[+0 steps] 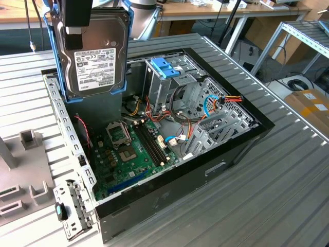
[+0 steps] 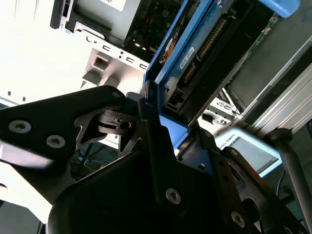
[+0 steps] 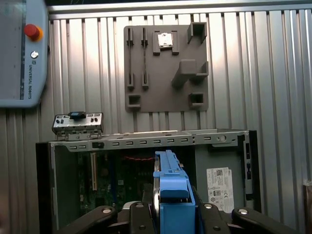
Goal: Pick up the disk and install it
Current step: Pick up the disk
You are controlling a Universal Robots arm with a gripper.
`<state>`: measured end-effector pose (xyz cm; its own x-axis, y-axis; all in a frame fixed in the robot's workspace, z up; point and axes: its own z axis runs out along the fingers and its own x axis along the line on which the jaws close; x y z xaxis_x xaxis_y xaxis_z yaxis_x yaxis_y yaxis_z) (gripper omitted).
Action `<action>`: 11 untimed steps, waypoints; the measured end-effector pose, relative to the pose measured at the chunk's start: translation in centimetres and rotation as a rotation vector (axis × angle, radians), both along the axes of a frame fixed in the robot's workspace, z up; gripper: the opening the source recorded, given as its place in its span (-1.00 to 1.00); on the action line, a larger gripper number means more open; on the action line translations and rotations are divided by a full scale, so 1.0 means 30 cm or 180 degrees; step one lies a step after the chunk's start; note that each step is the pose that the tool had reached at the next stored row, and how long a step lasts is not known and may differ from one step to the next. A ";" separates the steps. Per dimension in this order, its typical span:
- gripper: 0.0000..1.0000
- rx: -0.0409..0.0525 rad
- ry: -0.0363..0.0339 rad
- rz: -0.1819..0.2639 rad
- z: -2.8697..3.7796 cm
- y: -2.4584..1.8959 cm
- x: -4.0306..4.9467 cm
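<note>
**Disk clamped in the gripper, held above the open computer case**

In the exterior view, the gripper point(image 1: 74, 25) hangs near the top edge on the exterior view's left, with one dark finger lying over the face of the disk point(image 1: 95, 56). The disk stands upright in the air with its labelled face toward the camera and its blue carrier rail running down both sides. It is clear of the ribbed metal table point(image 1: 267, 175), above the corner of the open computer case point(image 1: 205, 170) on the exterior view's left. Inside the case are the green motherboard point(image 1: 126, 154) and an upright metal drive cage topped by a lighter blue tab point(image 1: 165, 67). A grey fixture plate point(image 1: 20, 170) lies on the table on the exterior view's left of the case, and a small metal bracket point(image 1: 72, 211) lies near the case's front corner.

In the second wrist view, the gripper point(image 2: 173, 127) has its black fingers point(image 2: 146, 109) pressed against opposite sides of the blue carrier. The jaws are closed on the disk point(image 2: 204, 58), whose connector edge faces the wrist camera.

In the first wrist view, the disk point(image 3: 165, 170) is seen edge-on, blue rail foremost, gripped between the two halves of the gripper point(image 3: 171, 217). Beyond it lie the open case point(image 3: 146, 144), the bracket point(image 3: 78, 123) just outside the case wall, the fixture plate point(image 3: 165, 68) farther off on the table point(image 3: 273, 73), and a grey pendant point(image 3: 22, 53) with a red button.
</note>
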<state>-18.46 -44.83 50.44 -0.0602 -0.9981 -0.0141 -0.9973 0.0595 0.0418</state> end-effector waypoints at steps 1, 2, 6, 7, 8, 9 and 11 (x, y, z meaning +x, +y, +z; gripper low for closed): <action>-0.25 0.0000 0.0000 0.0000 0.000 0.000 0.002; -0.25 0.0000 0.0000 0.0000 0.000 0.000 0.004; -0.25 -0.0001 0.0000 0.0000 -0.001 0.000 0.012; -0.25 -0.0001 0.0000 0.0000 -0.002 0.000 0.014; -0.25 -0.0002 0.0000 0.0000 -0.002 0.000 0.017; -0.25 -0.0002 0.0000 0.0000 -0.002 0.000 0.020; -0.25 -0.0002 0.0000 0.0000 -0.003 0.000 0.024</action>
<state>-17.74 -44.83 50.36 -0.0602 -0.9981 -0.0134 -0.9974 0.0596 0.0418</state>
